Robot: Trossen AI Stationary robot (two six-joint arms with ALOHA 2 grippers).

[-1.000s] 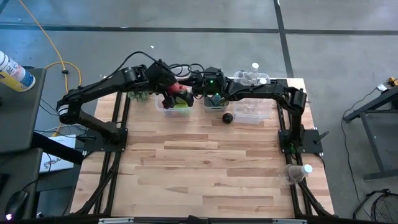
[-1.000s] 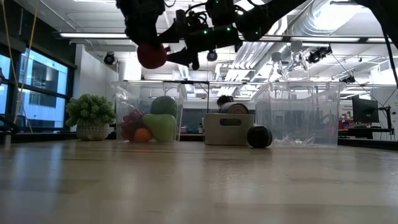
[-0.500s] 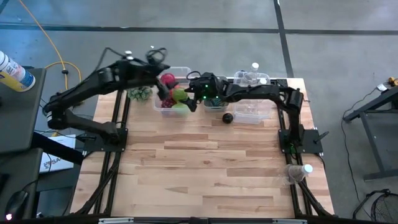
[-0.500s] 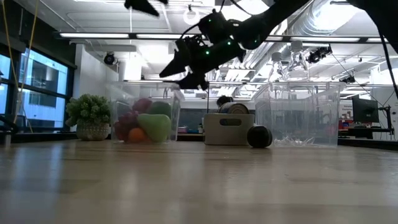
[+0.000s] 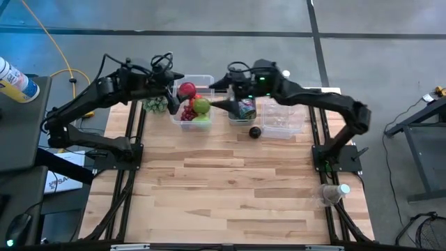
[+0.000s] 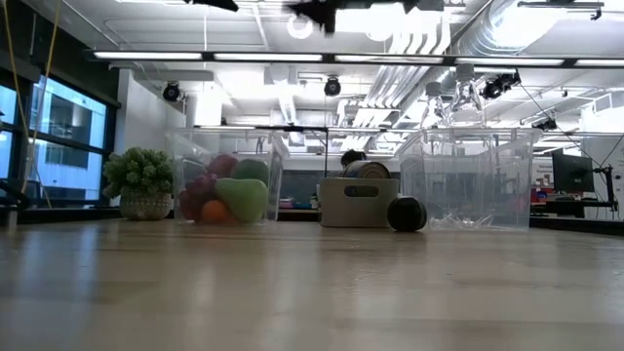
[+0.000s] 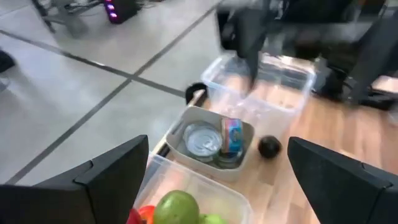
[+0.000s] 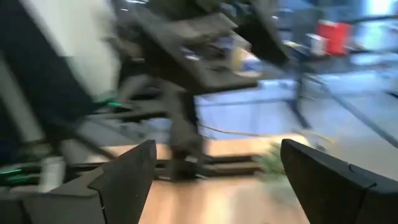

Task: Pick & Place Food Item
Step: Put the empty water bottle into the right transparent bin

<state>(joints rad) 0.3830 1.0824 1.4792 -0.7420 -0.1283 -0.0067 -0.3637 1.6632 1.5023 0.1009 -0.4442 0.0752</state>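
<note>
Clear bin (image 5: pixel 182 116) holds fruit (image 5: pixel 194 106) — grey tub (image 7: pixel 186 127), cans (image 7: pixel 216 141).

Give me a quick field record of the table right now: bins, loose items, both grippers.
fruit bin: clear, holds red apple, green fruit, grapes
can box: beige, holds cans
clear bin: right of can box
dark ball: loose on the table, in front of can box
left gripper: open, empty, above fruit bin's left edge
right gripper: open, empty, raised between fruit bin and can box
</note>
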